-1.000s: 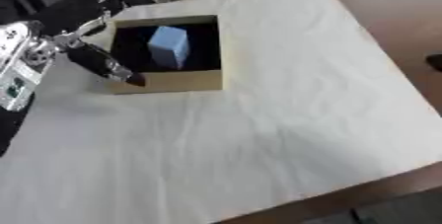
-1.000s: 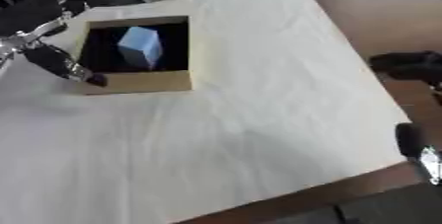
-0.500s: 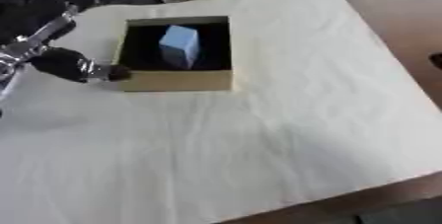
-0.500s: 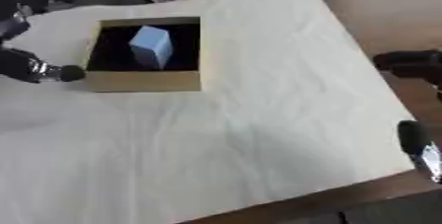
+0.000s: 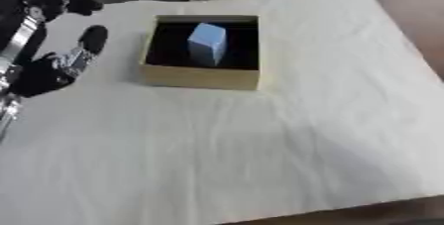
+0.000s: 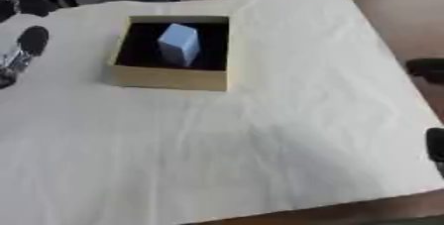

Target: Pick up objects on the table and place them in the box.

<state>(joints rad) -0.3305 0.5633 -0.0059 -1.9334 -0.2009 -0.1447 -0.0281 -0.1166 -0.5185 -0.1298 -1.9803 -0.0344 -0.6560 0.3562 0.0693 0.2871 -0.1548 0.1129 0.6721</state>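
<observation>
Left hand (image 5: pixel 54 68) fingers (image 5: pixel 89 38) relaxed, apart, holding nothing. To their right: the cardboard box (image 5: pixel 201 76), a pale blue block (image 5: pixel 206 43) upright inside. Right hand barely visible.

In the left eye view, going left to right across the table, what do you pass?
Left hand at the left edge, fingers relaxed and holding nothing → box → blue block standing inside it → bare cream cloth out to the right edge.
</observation>
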